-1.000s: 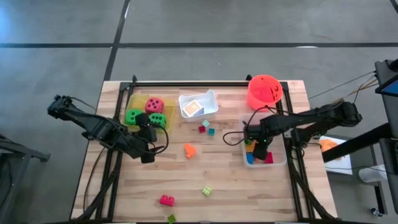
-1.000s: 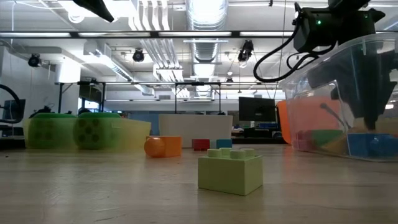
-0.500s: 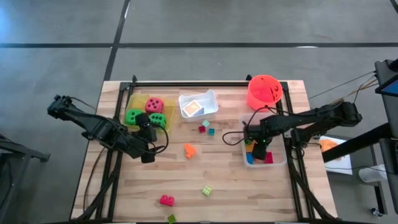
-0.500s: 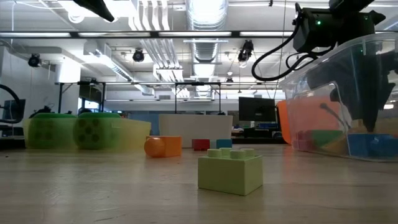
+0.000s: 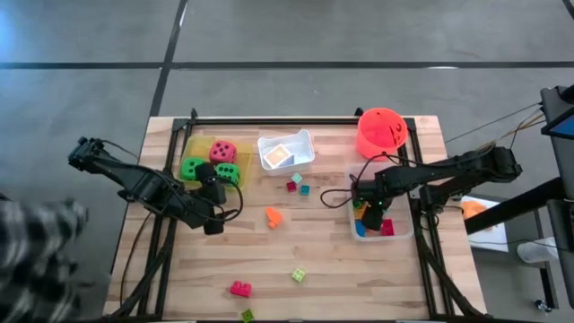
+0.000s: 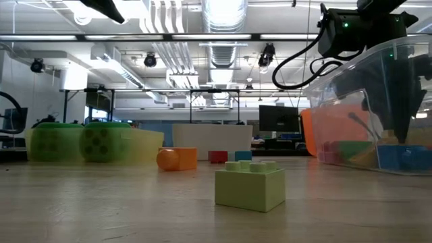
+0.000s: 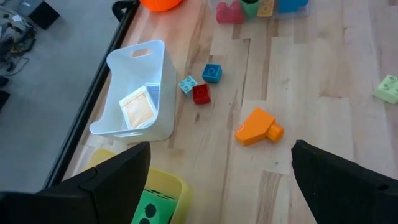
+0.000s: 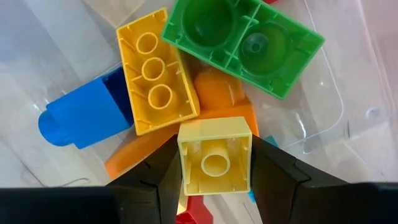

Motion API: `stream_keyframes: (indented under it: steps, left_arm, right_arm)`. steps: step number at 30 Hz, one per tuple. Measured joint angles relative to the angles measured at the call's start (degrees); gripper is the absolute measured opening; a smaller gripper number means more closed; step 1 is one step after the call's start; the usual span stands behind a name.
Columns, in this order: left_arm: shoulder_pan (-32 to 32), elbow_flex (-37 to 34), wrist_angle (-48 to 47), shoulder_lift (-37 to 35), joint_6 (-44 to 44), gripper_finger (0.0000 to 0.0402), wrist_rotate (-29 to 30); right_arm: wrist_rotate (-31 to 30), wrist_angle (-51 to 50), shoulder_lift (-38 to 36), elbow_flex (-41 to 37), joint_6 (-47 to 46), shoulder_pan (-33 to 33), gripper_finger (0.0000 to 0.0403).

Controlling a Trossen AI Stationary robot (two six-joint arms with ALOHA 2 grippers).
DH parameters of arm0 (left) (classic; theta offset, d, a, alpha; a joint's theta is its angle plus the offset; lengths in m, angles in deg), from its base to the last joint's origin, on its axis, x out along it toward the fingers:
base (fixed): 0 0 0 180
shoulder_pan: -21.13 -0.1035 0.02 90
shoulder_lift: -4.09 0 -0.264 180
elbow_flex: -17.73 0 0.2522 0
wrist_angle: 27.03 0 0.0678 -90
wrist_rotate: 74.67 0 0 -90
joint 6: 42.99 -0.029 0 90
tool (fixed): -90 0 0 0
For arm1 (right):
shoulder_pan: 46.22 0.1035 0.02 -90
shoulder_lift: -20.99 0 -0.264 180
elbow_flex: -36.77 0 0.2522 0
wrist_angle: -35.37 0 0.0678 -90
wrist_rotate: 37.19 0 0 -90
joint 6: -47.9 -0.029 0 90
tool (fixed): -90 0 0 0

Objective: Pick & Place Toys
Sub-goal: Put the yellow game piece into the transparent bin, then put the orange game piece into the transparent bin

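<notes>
Starting nearest on the tabletop (image 5: 179, 287): lying loose and untouched, a dark green brick (image 5: 247, 315) at the edge, then a pink brick (image 5: 239, 288), a pale green brick (image 5: 298, 274) and, farther in, an orange brick (image 5: 273, 215).

Hovering beside the yellow tray (image 5: 195, 148) with fingers spread wide and released, gripping nothing: the left gripper (image 5: 215, 206).

Reaching down into the clear tray (image 5: 411, 220), clenching a pale yellow brick (image 8: 214, 163) between both fingers: the right gripper (image 5: 372, 211).

Changing since half a second ago: only a blurred checked sleeve (image 5: 36, 247) coming in at the near left, off the tabletop. Holding exactly as before, both arms and every toy. Probably pausing just short of the drop, with this brick all but placed and the loose ones waiting.

Showing only in the right wrist view: the grasp itself, above piled yellow, green and blue bricks. Hiding that grasp from above, the arm. Blurring the clear tray's contents through the tray wall, the low view.

Sitting farthest: three dice (image 5: 224, 151) in the yellow tray, a card (image 7: 138, 107) in the white tray (image 5: 307, 140), and the bucket (image 5: 381, 132).
</notes>
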Motion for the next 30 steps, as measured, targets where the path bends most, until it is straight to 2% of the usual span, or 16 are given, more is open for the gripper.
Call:
stream_keyframes:
  steps: [19,25,30]
  left_arm:
    - [0.02,0.00,0.46,0.00,0.18,0.0375,0.20]
    - [0.00,-0.01,0.48,0.00,0.19,0.0375,0.22]
    - [0.00,0.00,0.84,0.00,0.19,0.0375,0.24]
  right_arm:
    - [2.90,-1.54,0.07,2.01,-3.19,0.02,0.0159]
    - [6.08,-1.36,0.86,1.70,-2.54,0.02,0.0228]
    - [5.75,-1.45,1.70,1.73,-3.39,0.01,0.0276]
